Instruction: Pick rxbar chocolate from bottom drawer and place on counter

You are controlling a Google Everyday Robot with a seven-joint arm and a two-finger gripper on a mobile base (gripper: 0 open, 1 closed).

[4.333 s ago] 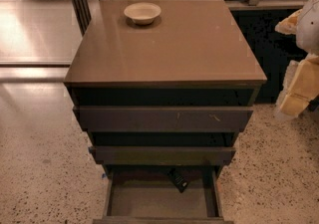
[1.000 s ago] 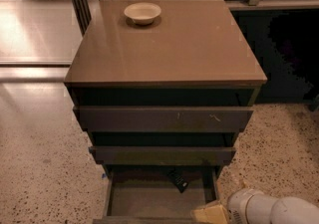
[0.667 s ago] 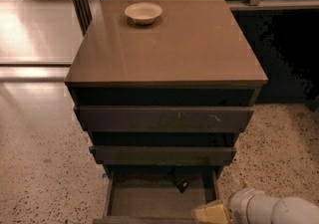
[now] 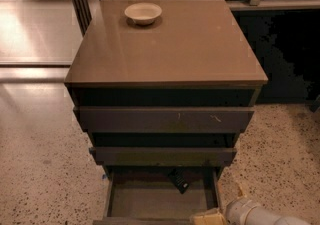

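Note:
The bottom drawer [image 4: 150,201] stands pulled open at the foot of the cabinet, showing a flat grey floor. The rxbar chocolate [image 4: 179,180] lies at the back of it, a small black bar under the middle drawer's edge. My gripper [image 4: 210,217] comes in from the lower right corner on a white arm, its tan tip at the drawer's front right corner, well in front of the bar. The tan-brown counter [image 4: 190,44] tops the cabinet.
A small cream bowl [image 4: 143,13] sits at the back left of the counter. Two wider closed drawers [image 4: 165,119] are above the open one. Speckled floor surrounds the cabinet; a dark cabinet stands to the right.
The arm left its raised place at the right edge and came in at the lower right by the drawer's front corner. In the last second it has kept moving.

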